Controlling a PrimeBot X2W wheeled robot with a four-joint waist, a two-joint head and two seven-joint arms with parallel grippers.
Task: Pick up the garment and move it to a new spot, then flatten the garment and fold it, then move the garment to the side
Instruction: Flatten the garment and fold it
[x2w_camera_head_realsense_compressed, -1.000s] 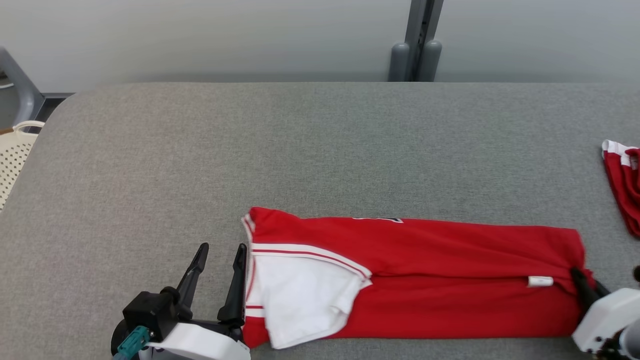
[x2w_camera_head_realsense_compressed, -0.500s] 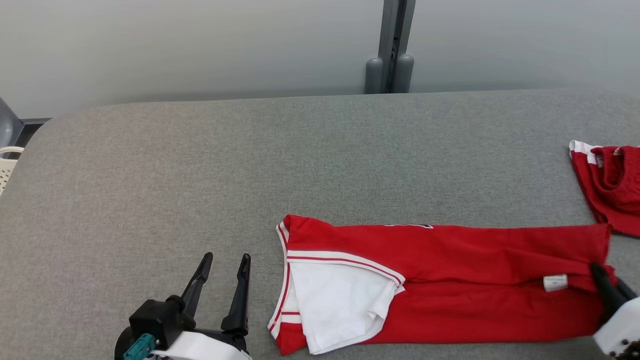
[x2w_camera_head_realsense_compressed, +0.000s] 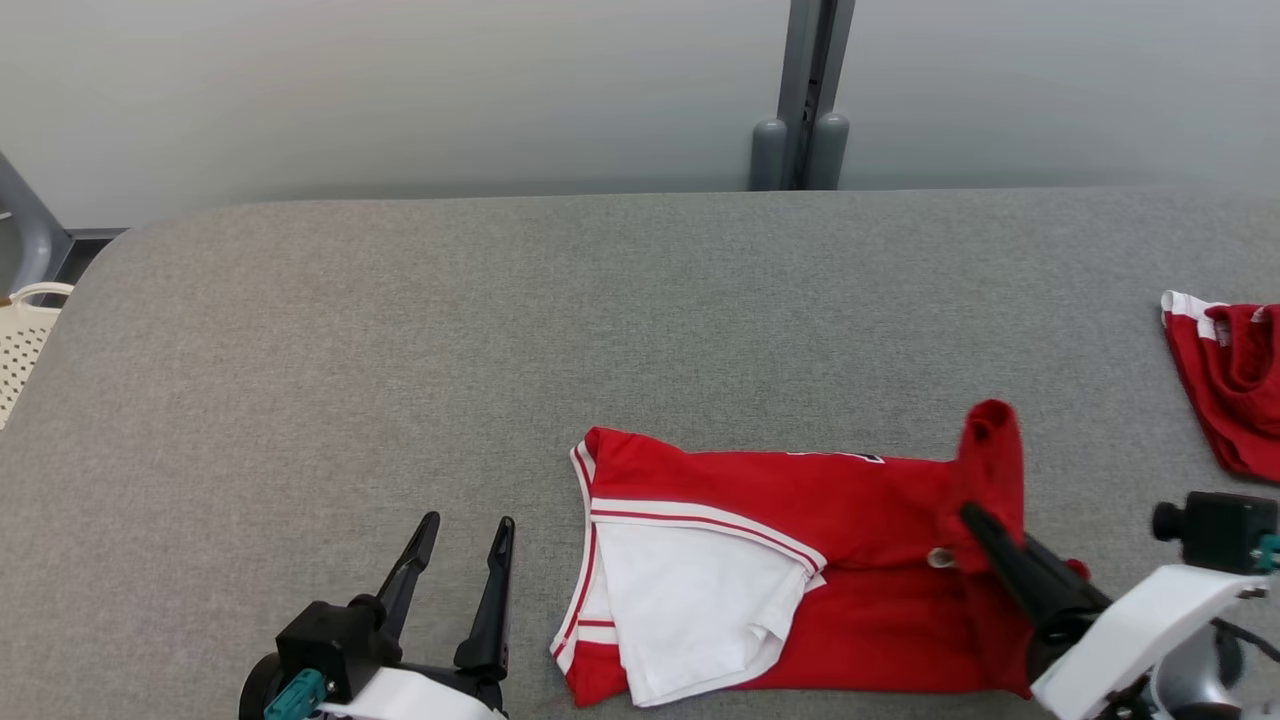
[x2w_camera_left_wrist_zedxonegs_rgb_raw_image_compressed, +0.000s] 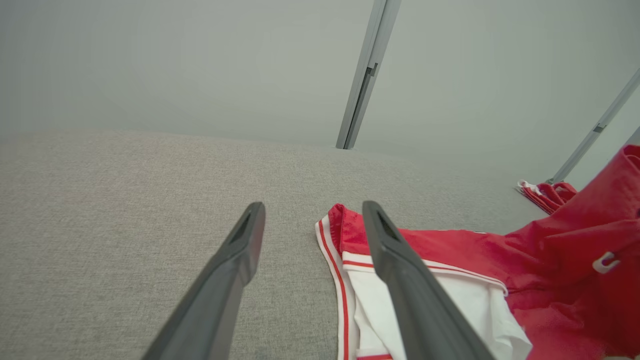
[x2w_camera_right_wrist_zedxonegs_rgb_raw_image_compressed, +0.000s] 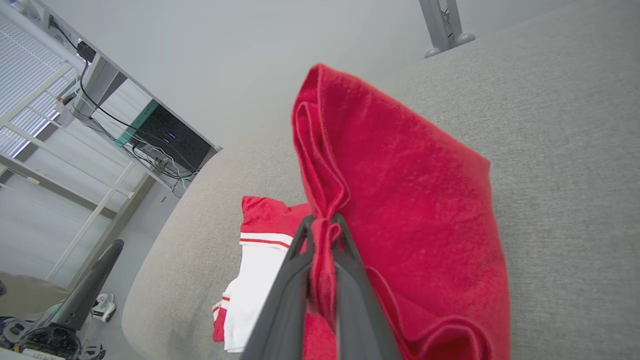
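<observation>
- One end of our garment (x2w_camera_head_realsense_compressed: 800, 500) is up off the table (x2w_camera_head_realsense_compressed: 500, 330) now, not flat like a second ago.
- Our right gripper (x2w_camera_head_realsense_compressed: 972, 518) is pinched tight on that end and holds it over the rest, so we think the fold is starting.
- Our left gripper (x2w_camera_head_realsense_compressed: 468, 522) is wide open, holds nothing, and sits just beside the striped end.

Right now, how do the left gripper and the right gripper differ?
The left gripper is open and empty; the right gripper is shut on the red jersey. The left gripper sits beside the jersey's white-sleeved end, apart from it; the right gripper holds the opposite end raised above the grey table. Both have two long dark fingers.
</observation>
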